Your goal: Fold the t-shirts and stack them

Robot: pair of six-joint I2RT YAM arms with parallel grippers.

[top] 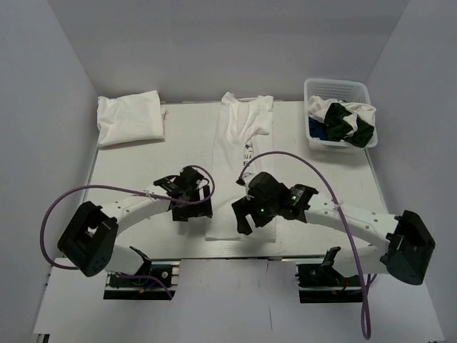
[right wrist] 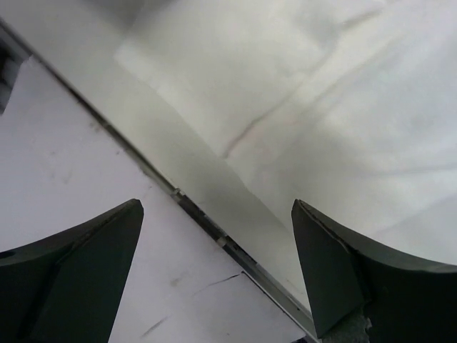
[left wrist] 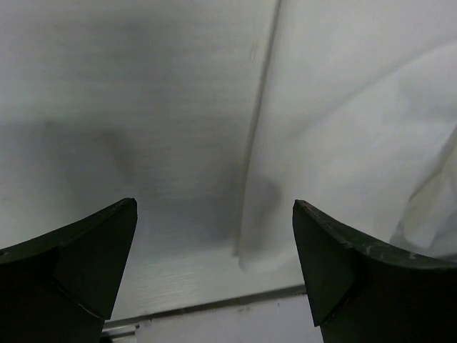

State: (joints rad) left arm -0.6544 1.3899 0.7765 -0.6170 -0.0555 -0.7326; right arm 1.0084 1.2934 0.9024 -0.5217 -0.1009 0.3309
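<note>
**One white t-shirt laid out, seen from above and from both wrists.**

- **Count.** Two arms work over one table (top: 143, 168).
  - One white t-shirt (top: 232, 153) lies spread at the middle of the table.
  - One folded white pile (top: 131, 118) sits at the far left corner. How many shirts it holds cannot be told.
  - One white lattice basket (top: 335, 83) stands at the far right corner. It holds a loose bundle of white cloth (top: 357, 113), dark green cloth (top: 335, 130) and blue cloth (top: 314, 128).
- **Orientation.** The long axis of the spread t-shirt runs from the near edge of the table to the far edge. The collar and short sleeves are at the far end and the hem is at the near end. The body lies as a narrow strip.
- **Writing.** A small dark print shows near the middle of the shirt's width about halfway along. It is too small to read.
- **Left gripper (top: 193, 209).** It hangs at the hem's left side. In the left wrist view its fingers (left wrist: 86, 264) are spread wide with nothing between them. They stand above bare table (left wrist: 128, 107), with the edge of the shirt (left wrist: 357, 128) just beside.
- **Right gripper (top: 246, 218).** It hangs at the hem's right side. In the right wrist view its fingers (right wrist: 357, 271) are likewise spread and hold nothing. They stand over the shirt's near corner (right wrist: 321, 93) and the edge strip of the table (right wrist: 164, 143).
</note>
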